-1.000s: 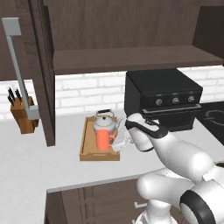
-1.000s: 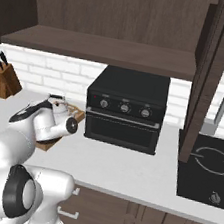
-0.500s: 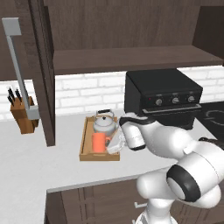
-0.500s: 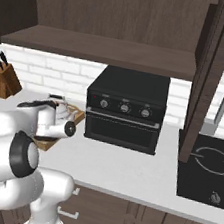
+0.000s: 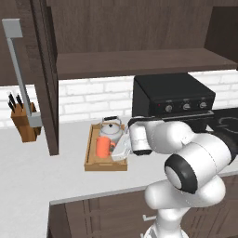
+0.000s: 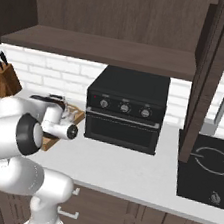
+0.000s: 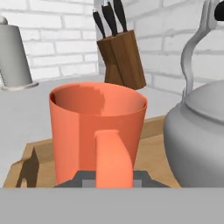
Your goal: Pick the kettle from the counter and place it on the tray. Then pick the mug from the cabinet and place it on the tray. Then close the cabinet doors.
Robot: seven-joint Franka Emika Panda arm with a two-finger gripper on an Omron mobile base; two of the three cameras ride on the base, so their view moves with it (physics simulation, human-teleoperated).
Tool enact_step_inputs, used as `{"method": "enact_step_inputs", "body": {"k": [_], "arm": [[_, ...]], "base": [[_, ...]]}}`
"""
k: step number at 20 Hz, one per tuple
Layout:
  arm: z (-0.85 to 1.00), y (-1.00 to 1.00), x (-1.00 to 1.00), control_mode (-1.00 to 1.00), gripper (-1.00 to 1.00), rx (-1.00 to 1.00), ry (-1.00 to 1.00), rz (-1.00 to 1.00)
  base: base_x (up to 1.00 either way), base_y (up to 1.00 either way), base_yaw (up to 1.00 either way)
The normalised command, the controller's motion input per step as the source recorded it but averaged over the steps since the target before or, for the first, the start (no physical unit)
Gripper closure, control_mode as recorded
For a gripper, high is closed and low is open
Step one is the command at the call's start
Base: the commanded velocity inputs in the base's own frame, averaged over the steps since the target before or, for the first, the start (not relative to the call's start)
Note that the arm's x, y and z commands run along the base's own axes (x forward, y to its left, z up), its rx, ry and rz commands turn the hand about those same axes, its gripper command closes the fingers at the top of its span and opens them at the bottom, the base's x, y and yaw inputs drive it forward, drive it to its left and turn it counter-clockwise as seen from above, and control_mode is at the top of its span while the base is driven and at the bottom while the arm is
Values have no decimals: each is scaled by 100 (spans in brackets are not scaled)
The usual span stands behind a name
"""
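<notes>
counter (image 5: 42,172), one broad pale slab, carries everything else here. cabinet (image 5: 135,32), one dark brown wall unit with a single bare shelf, hangs over the tray, and two cabinet doors stand swung open, one left of the tray (image 5: 44,74) and one far to its right (image 6: 206,82), each with one grey bar handle. oven (image 5: 169,95), one black box with three knobs, sits just right of the tray. tray (image 5: 93,160), one wooden rectangle, holds one thing: one silver kettle (image 5: 111,130) at its back, upright; one orange mug (image 5: 103,147) is held just above the tray in front of it. knife block (image 5: 25,122), one, stands well left of the tray with three dark handles in it. gripper (image 5: 122,149) sits low at the tray's right edge, holding the mug by its handle. from the hand camera the mug's handle is between the fingertips (image 7: 78,178); the jaws are closed on it.
</notes>
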Motion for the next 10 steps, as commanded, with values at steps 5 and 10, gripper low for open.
{"method": "enact_step_inputs", "body": {"k": [5, 10], "arm": [[-34, 0, 3, -100, 100, 0, 0, 0], [-27, 0, 0, -100, 100, 0, 0, 0]], "base": [[0, 0, 0], [0, 0, 0]]}}
